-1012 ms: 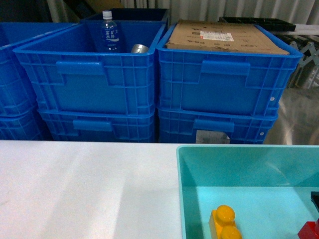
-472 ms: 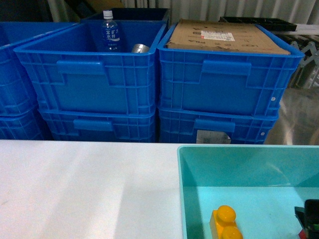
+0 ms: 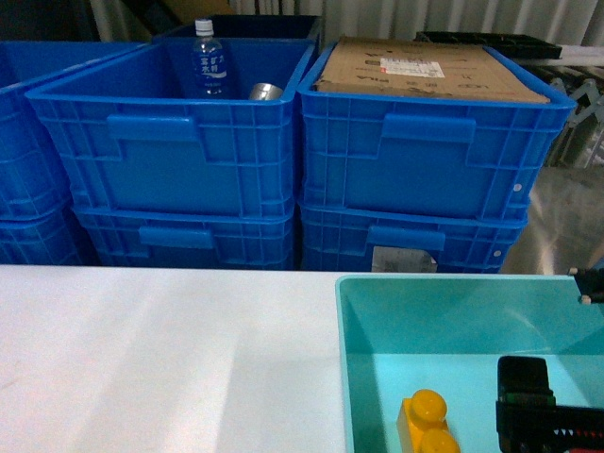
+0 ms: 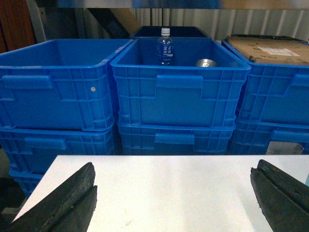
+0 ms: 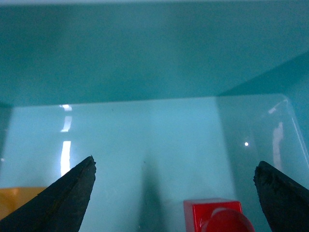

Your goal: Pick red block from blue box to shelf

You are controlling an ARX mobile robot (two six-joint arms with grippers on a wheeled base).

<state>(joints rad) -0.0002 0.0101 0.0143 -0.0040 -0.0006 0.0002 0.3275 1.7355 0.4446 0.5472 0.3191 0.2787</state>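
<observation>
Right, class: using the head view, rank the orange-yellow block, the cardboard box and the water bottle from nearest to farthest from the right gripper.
1. Orange-yellow block: in the turquoise tub, just left of the right gripper.
2. Cardboard box: in the upper right crate behind the table.
3. Water bottle: in the upper left crate, farthest across.

Right black gripper [image 5: 174, 193] is down low at the bottom right of the head view, with its dark rubbery fingers [image 5: 65, 198] spread wide apart and a red block between them, not gripped. Left black gripper [image 4: 176, 203] is spread wide too, both finger pads sitting at the bottom corners of its wrist view, pointing forward, nothing gripped.
</observation>
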